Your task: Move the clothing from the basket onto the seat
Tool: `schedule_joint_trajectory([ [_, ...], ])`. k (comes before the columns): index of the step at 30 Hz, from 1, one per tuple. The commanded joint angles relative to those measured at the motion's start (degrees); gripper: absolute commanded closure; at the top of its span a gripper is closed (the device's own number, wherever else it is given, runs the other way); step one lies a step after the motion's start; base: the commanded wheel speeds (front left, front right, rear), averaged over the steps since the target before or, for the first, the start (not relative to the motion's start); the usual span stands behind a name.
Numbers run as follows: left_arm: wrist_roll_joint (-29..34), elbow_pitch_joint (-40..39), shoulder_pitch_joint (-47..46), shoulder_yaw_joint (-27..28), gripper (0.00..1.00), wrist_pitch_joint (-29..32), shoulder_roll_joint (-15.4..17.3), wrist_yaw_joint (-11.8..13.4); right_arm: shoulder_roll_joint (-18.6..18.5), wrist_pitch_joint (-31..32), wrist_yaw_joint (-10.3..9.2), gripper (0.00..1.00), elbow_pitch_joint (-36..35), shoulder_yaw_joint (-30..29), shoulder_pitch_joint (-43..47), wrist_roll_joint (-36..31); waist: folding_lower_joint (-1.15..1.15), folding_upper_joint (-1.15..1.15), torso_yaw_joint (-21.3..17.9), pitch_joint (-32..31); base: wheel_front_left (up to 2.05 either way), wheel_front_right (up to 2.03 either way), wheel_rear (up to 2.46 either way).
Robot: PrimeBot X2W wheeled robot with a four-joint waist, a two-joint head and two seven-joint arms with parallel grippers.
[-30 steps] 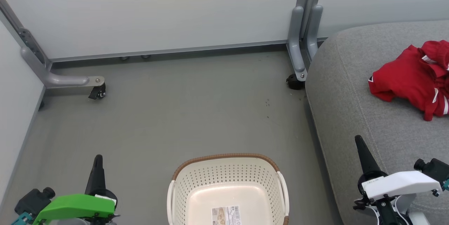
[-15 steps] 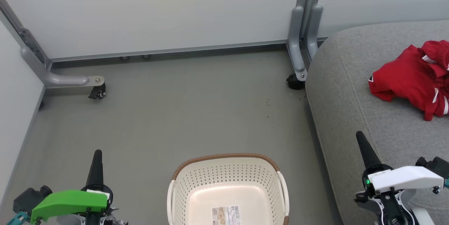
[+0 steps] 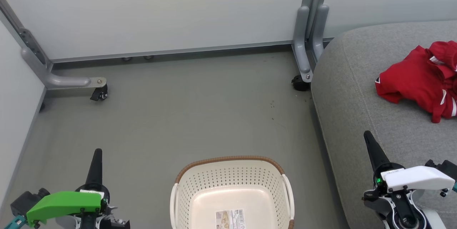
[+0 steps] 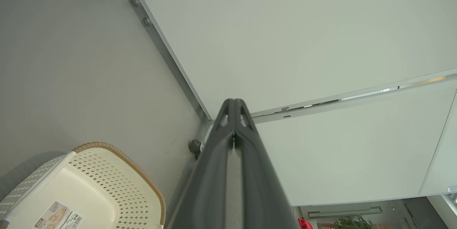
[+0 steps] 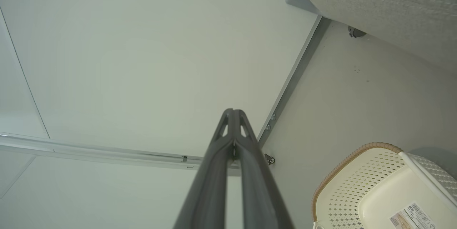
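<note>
The cream basket (image 3: 231, 175) with its brown rim stands on the floor at the bottom centre; inside I see just a paper label (image 3: 230, 219). It also appears in the left wrist view (image 4: 117, 172) and the right wrist view (image 5: 342, 182). Red clothing (image 3: 421, 79) with white stripes lies bunched on the grey seat (image 3: 357, 89) at the right. My left gripper (image 3: 97, 151) hangs shut over the floor left of the basket, holding nothing. Over the seat's front edge my right gripper (image 3: 367, 134) is shut and empty. In both wrist views the fingers (image 4: 234, 114) (image 5: 232, 122) meet at the tips.
Grey partition walls close off the back and left. A frame leg with a caster (image 3: 98, 93) sits on the floor at left, and another caster (image 3: 299, 83) stands beside the seat's corner. Bare grey floor (image 3: 185, 114) stretches between basket and wall.
Both grippers have crept a little up the head view, their wrist housings sliding outward. Basket, clothing and seat stay put.
</note>
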Motion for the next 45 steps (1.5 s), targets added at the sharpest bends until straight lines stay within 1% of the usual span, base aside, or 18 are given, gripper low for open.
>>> schedule_joint_trajectory([
  [1, -1.44, -0.59, -1.51, 0.26, 1.0, 0.34, 0.12, -0.43, -0.35, 0.31, 0.02, 1.0, 0.06, -0.28, -1.07, 1.33, 0.0, 0.0, 0.0, 0.0, 0.0, 0.0, 0.0],
  [36, -16.43, -0.66, -3.19, 1.81, 1.0, 4.16, -0.27, -0.98, 0.04, 2.72, 0.02, 1.0, 3.41, -2.2, -3.67, 15.65, 0.0, 0.0, 0.03, 0.06, 0.0, 0.0, 0.0],
  [45, -17.01, -0.62, -3.13, 1.85, 1.0, 4.4, -0.28, -1.02, 0.21, 2.97, 0.02, 1.0, 3.56, -2.48, -3.64, 16.0, 0.0, 0.0, 0.03, 0.07, 0.0, 0.0, 0.0],
])
